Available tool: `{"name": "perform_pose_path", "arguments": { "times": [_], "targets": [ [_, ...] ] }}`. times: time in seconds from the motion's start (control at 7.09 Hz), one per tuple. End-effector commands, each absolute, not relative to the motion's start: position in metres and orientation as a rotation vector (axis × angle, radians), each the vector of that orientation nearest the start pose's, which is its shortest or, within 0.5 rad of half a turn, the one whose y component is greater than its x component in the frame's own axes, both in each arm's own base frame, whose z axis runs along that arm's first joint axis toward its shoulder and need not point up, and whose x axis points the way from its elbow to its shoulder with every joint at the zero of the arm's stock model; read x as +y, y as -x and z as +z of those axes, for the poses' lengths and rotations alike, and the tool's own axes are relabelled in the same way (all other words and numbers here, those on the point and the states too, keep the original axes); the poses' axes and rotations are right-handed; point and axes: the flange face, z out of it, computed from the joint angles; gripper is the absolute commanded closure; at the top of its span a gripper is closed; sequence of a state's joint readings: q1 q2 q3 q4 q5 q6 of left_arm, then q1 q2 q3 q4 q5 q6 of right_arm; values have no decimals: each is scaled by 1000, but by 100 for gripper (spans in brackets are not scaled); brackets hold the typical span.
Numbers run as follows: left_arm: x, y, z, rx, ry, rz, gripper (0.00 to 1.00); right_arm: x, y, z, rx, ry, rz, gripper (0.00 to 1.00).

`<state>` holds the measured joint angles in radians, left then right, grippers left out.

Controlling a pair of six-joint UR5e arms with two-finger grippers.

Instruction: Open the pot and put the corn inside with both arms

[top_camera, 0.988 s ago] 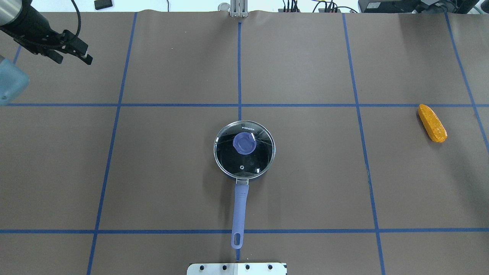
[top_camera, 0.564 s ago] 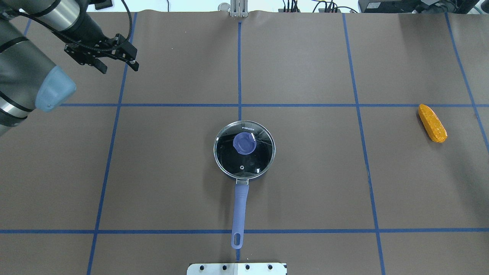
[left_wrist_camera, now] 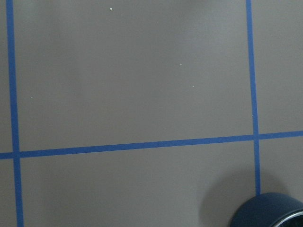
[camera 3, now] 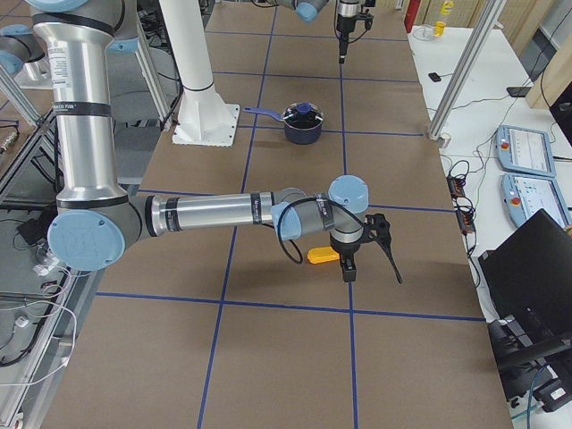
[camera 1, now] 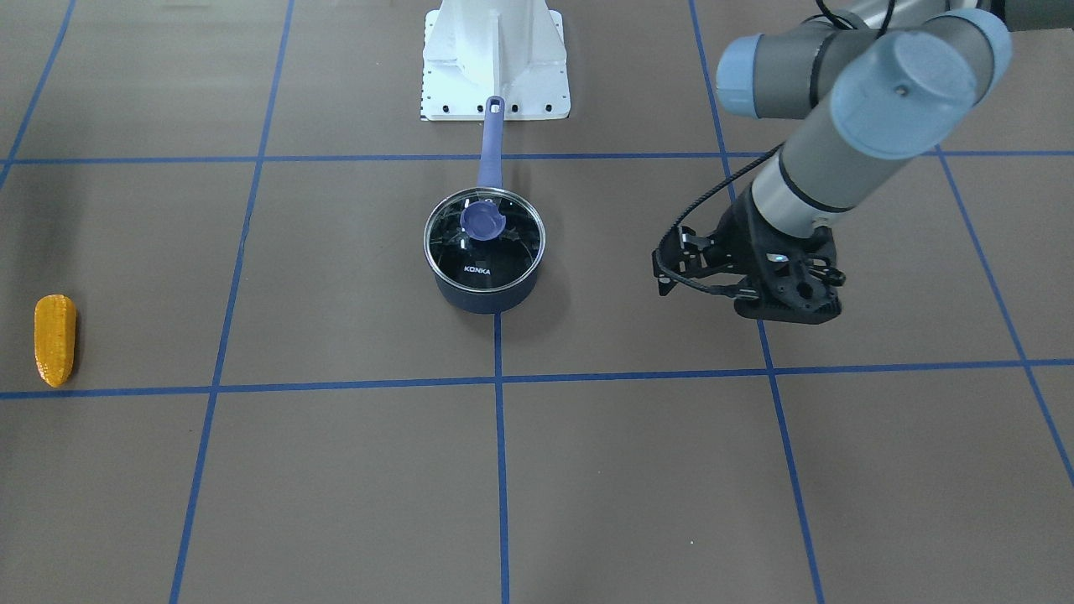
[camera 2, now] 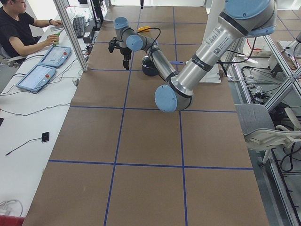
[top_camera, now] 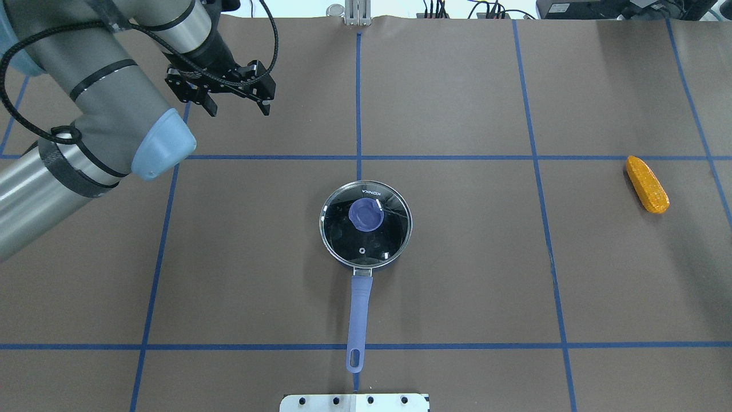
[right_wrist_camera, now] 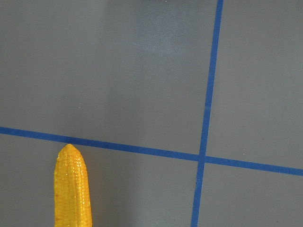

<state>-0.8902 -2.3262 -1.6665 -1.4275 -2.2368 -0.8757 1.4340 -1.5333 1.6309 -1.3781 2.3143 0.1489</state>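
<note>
Logging the opening step as pending, I am seeing the left gripper (top_camera: 239, 107) hanging open-fingered near the far edge of the desk (top_camera: 457, 86), the covered pot (camera 1: 491, 299) mid-desk, the corn (top_camera: 647, 184) by the right edge near the right gripper (camera 3: 368, 266), which is open, next calling for a centred pinch on the purple knob (top_camera: 365, 215).

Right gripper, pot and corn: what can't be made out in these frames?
- right gripper: shows only in the exterior right and left views, and small; it is open, but the left view's top edge cuts off all but its tip.
- pot: its inside is masked by the dark, reflective lid in the overhead and front views; the left wrist view's bottom corner cuts off all but a sliver of wall.
- corn: its lower part is cut off by the right wrist view's bottom edge.
</note>
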Motion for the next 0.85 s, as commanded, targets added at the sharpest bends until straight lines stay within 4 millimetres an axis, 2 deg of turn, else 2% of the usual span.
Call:
{"name": "perform_pose_path", "arguments": {
  "times": [0.0,0.14,0.28,0.42,0.56,0.71],
  "targets": [
    [-554,-423,130,921,-28,45,0,-524,21,586,-815,-186,-133,0],
    [-562,-438,113,918,-25,47,0,-524,31,584,-813,-185,-154,0],
    [-553,-454,106,915,-26,69,0,-524,45,586,-805,-173,-177,0],
    [-554,-468,99,894,-47,72,0,-527,53,583,-807,-172,-191,0],
    [-551,-485,88,886,-50,88,0,-529,59,585,-798,-169,-199,0],
    [-543,-496,86,888,-41,103,0,-529,58,585,-792,-170,-197,0]
  ]
}}
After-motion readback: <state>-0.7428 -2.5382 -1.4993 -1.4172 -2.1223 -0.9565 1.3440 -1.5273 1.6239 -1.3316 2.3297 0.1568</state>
